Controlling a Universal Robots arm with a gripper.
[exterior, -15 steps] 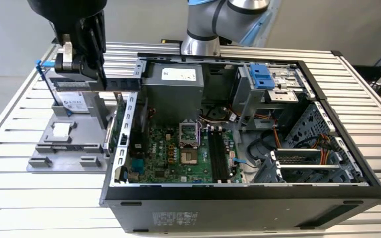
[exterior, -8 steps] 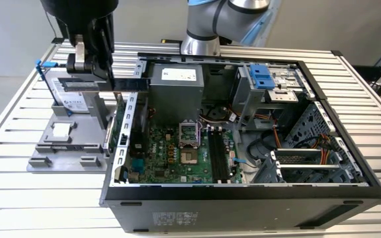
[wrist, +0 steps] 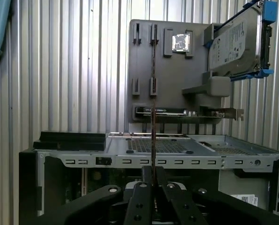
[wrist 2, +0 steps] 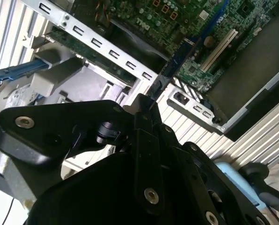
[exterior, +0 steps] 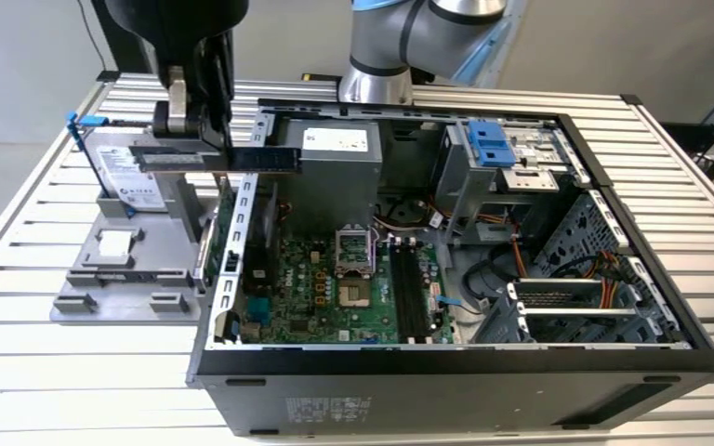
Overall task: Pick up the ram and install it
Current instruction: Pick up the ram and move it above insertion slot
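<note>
Clamping the ram (exterior: 271,159), gripper (exterior: 202,151) over the computer case (exterior: 456,364) rim.

The ram (exterior: 264,159), a thin dark stick, is held aloft, level and on edge, at the exterior view's left, over the case (exterior: 456,362) wall.

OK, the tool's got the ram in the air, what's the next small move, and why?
Probably carry it toward the exterior view's right. The tool is shut on the ram, which hangs above the case's side wall, while the long black slots lie lower down and further to that right, on the motherboard.
</note>
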